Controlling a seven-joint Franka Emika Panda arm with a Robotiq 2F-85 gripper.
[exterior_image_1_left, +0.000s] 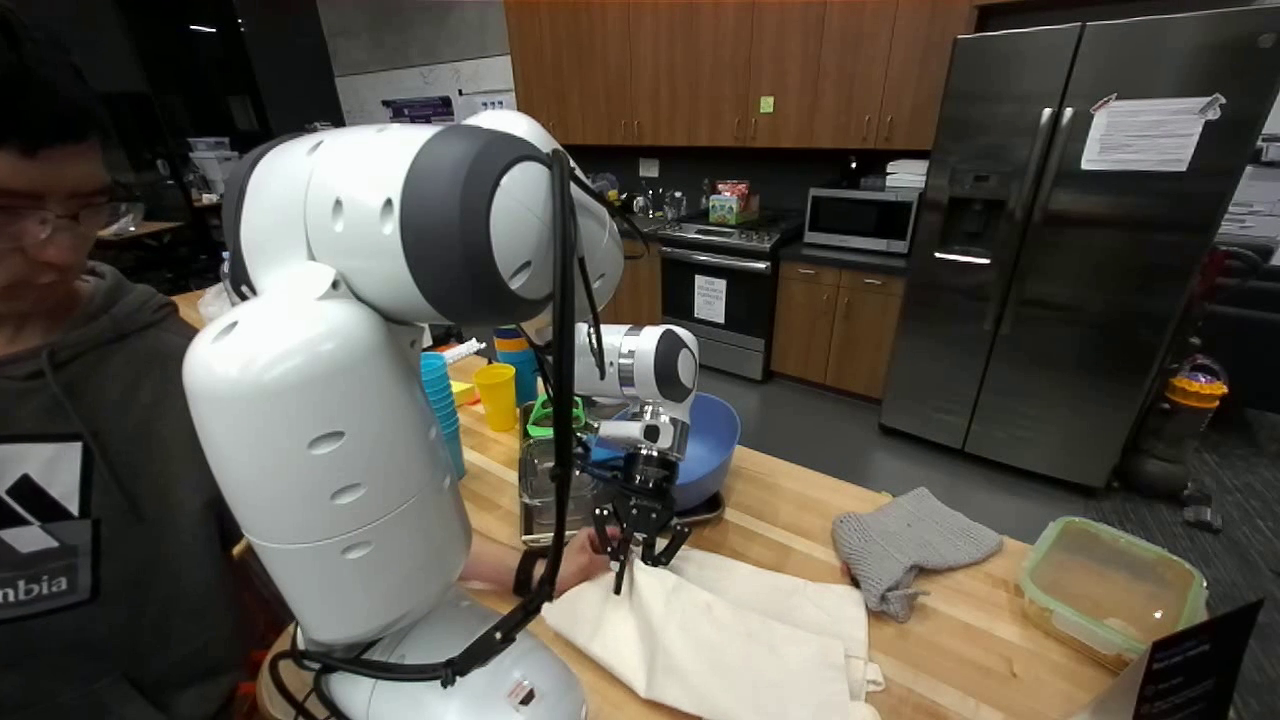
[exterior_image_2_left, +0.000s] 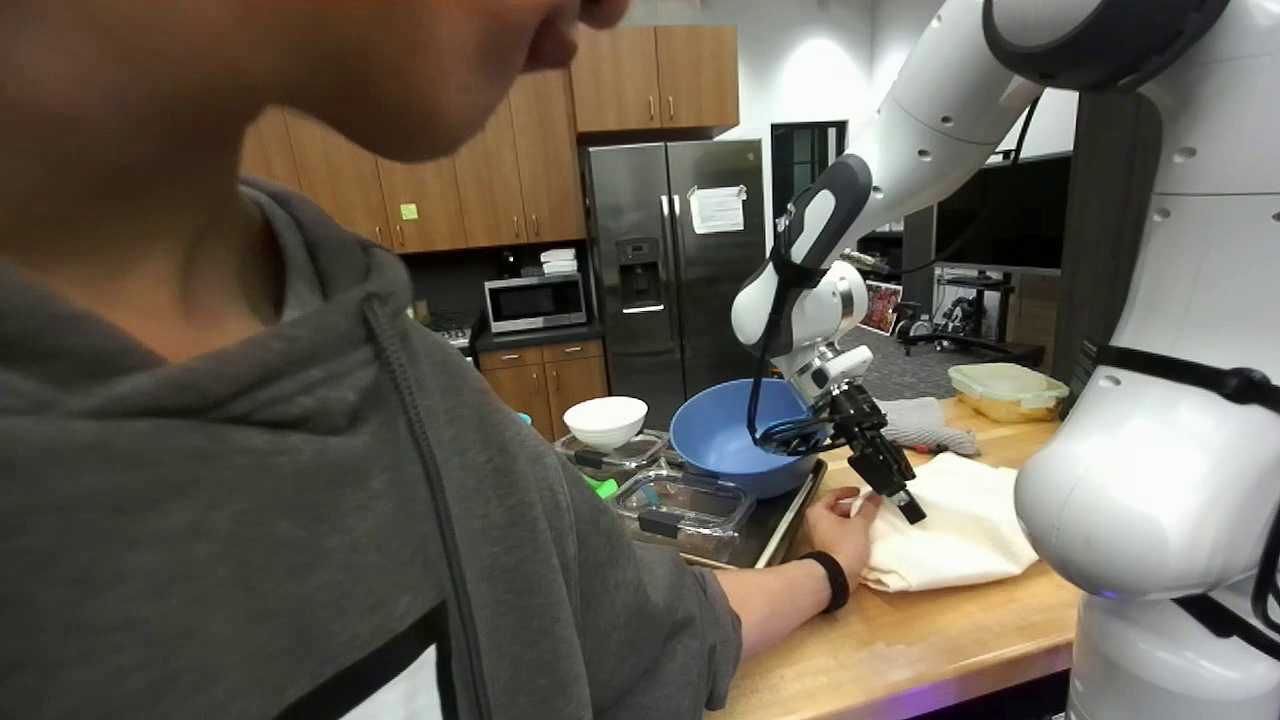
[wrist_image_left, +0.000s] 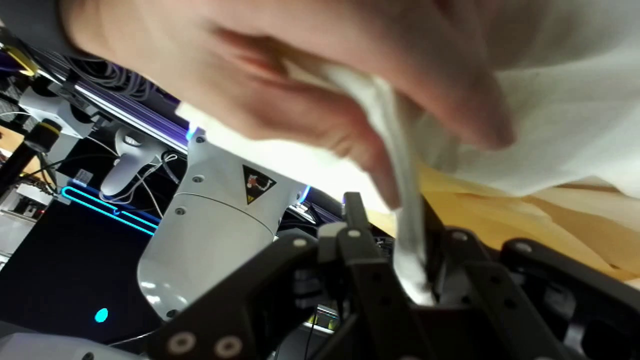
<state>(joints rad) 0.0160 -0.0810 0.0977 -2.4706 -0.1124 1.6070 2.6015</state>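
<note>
Saw black metal-linked two-finger gripper (wrist_image_left: 392, 215) set narrow, with bunched edge of plain cream fabric cloth (exterior_image_1_left: 740, 640) between fingers; couldn't tell if clamped. Found bare human hand (exterior_image_2_left: 840, 530) pinching same edge just beside fingertips. Noted rest of cloth lying in soft, loose folds on pale striped wooden tabletop (exterior_image_1_left: 960, 650). Nearby, spotted smooth round blue bowl (exterior_image_2_left: 725, 455), clear rectangular lidded box (exterior_image_2_left: 690, 505) and crumpled grey knit fabric (exterior_image_1_left: 905, 550). Farther along, saw translucent pale-green-rimmed rectangular container (exterior_image_1_left: 1115, 590). Logged dark metallic double-door fridge (exterior_image_1_left: 1090, 300) well beyond.
</note>
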